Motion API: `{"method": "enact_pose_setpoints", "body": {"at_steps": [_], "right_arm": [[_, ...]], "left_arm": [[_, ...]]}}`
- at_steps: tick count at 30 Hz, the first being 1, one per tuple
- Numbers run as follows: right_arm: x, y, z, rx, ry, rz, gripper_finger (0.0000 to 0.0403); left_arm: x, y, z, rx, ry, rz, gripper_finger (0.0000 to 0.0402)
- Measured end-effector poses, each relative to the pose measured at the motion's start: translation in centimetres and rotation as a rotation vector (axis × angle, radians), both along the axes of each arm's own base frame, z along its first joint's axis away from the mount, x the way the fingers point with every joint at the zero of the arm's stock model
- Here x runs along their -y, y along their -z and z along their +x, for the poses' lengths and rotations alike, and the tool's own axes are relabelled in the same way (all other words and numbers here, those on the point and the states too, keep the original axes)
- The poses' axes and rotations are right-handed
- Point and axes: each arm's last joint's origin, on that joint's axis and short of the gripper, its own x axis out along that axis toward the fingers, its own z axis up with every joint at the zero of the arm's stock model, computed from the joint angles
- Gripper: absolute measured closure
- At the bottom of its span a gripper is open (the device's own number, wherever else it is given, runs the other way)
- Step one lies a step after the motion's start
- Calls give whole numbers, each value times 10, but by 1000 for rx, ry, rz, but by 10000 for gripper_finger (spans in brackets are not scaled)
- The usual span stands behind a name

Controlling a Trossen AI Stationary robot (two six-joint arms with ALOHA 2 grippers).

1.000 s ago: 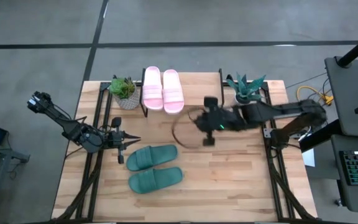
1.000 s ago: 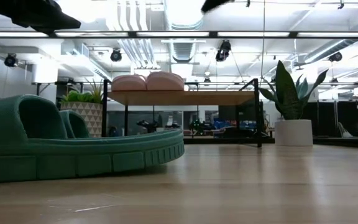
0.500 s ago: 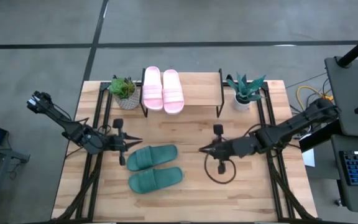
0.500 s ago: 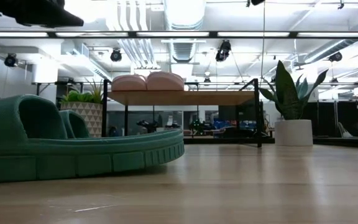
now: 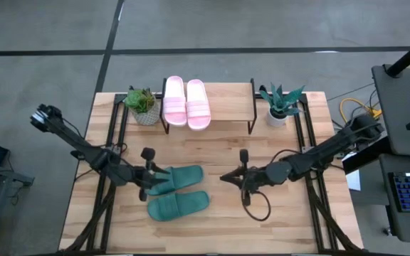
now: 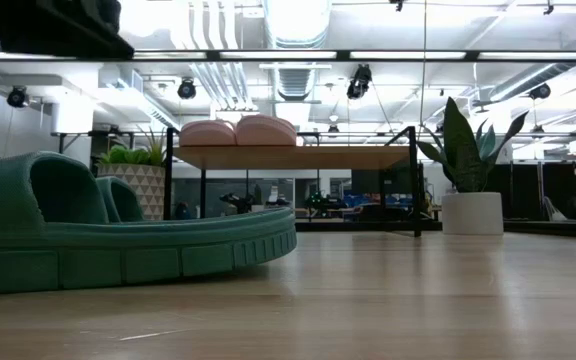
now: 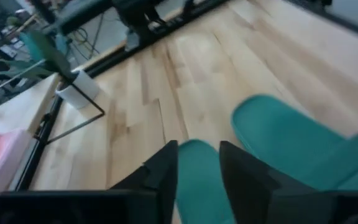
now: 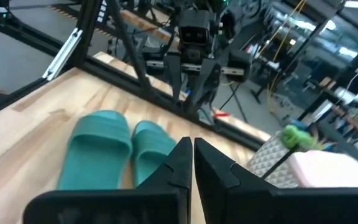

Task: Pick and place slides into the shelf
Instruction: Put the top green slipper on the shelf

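Two dark green slides lie side by side on the tabletop, the far one [image 5: 179, 178] and the near one [image 5: 179, 204]; both fill the left of the low view [image 6: 118, 235]. The pink pair [image 5: 186, 103] rests sole-down on the shelf [image 5: 228, 107], also seen in the low view as the pink pair [image 6: 238, 132] on the shelf board [image 6: 298, 157]. My left gripper [image 5: 162, 180] hovers open over the far green slide's left end [image 7: 197, 177], a finger at each side. My right gripper [image 5: 225, 178] is shut, right of the green pair, pointing at it [image 8: 192, 152].
A potted plant in a patterned pot [image 5: 142, 105] stands left of the shelf and a spiky plant in a white pot [image 5: 280, 107] stands right of it. Black frame rails [image 5: 112, 142] run along both table sides. Bare wood [image 5: 262, 227] lies near and right.
My right gripper has swung from just in front of the shelf toward the table's near edge, and now points at the green pair. My left gripper has moved right and toward the near edge, over the far green slide's left end. The slides have stayed put.
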Motion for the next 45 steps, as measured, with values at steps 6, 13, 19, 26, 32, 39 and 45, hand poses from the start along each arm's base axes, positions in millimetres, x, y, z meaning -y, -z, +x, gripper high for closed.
{"method": "enact_pose_setpoints", "body": {"at_steps": [6, 13, 19, 26, 32, 39, 45], "right_arm": [[-9, 13, 10, -46, -8, 25, 394], [-17, 9, 11, -35, -32, 22, 394], [-20, 4, 7, -21, -48, 27, 394], [-21, 5, 6, -29, -50, 27, 394], [-21, 6, 6, -32, -48, 32, 394], [-21, 7, 6, -35, -48, 31, 394], [-20, 8, 5, -38, -48, 29, 394]], "left_arm": [[10, 12, 11, -87, 47, 147, 272], [19, 18, 13, -200, 37, 233, 272], [34, 4, 14, -245, 27, 250, 272], [51, -1, 10, -409, 45, 410, 271], [60, 20, 13, -557, 23, 521, 271], [58, 35, 9, -708, -113, 565, 271], [65, 51, 12, -745, -144, 584, 271]]}}
